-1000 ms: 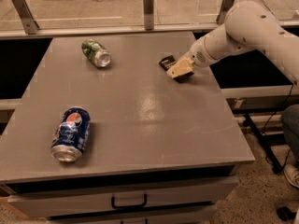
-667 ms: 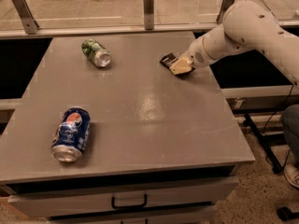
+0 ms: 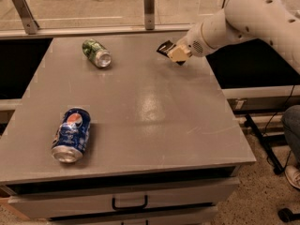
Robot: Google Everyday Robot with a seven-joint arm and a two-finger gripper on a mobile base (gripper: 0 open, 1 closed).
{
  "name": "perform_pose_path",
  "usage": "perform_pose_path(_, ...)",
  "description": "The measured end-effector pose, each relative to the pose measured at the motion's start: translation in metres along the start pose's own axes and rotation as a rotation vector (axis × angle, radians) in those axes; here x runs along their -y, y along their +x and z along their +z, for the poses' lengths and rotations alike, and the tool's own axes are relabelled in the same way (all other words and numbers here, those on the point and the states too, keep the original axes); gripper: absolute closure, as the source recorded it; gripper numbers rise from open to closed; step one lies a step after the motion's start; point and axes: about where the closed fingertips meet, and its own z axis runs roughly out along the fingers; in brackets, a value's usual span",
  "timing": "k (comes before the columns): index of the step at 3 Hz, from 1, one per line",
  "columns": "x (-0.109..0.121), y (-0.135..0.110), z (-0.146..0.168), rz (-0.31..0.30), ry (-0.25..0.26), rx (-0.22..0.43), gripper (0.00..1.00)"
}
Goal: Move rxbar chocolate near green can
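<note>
One Pepsi can lies front-left while the gripper, back-right over the table, pinches the rxbar chocolate.

Pincer over far right of the table hides part of rxbar chocolate; arm cropped.

The gripper is located at the upper right of the frame, over the far right part of the table. The bar is clamped between its fingers. The green can is laid on its side at upper left, well apart. The Pepsi can is laid at lower left.
</note>
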Motion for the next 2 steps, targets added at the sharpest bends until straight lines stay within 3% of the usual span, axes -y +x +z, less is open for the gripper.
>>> perform_pose_path(1, -0.004, -0.0284, -0.0202, -0.053, 0.038, 0.024, 1.0)
perform_pose_path(2, -0.0044, -0.0306, -0.0222, -0.057, 0.041, 0.026, 1.0)
